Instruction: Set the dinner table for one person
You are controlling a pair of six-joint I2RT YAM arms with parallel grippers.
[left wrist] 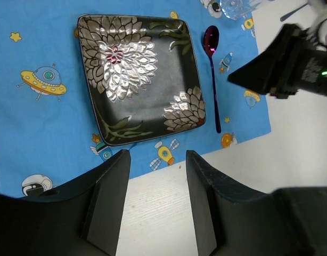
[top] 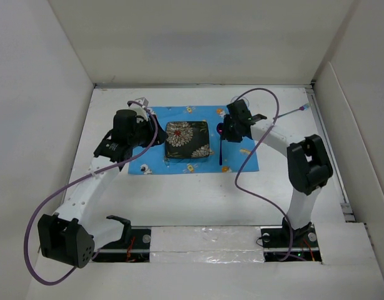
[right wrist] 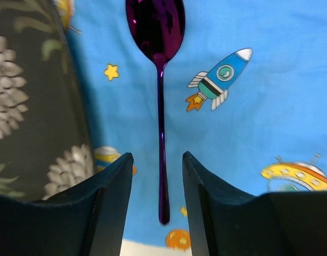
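Observation:
The white dinner table (top: 198, 200) carries a blue space-print cloth (top: 242, 159). On the cloth sits a square dark plate with silver flowers (top: 187, 139), also seen in the left wrist view (left wrist: 142, 74). A purple spoon (top: 221, 150) lies just right of the plate, its bowl pointing away from the arm bases. My right gripper (right wrist: 157, 156) is open and empty, and hovers over the spoon's handle (right wrist: 160, 106), one jaw on each side. My left gripper (left wrist: 155, 154) is open and empty, and is held above the cloth's left part, beside the plate.
A clear glass object (left wrist: 235, 6) stands on the cloth beyond the spoon. A thin utensil with a blue tip (top: 303, 109) lies on the table at the back right. White walls border the table on three sides. The right arm (left wrist: 291, 58) shows in the left wrist view.

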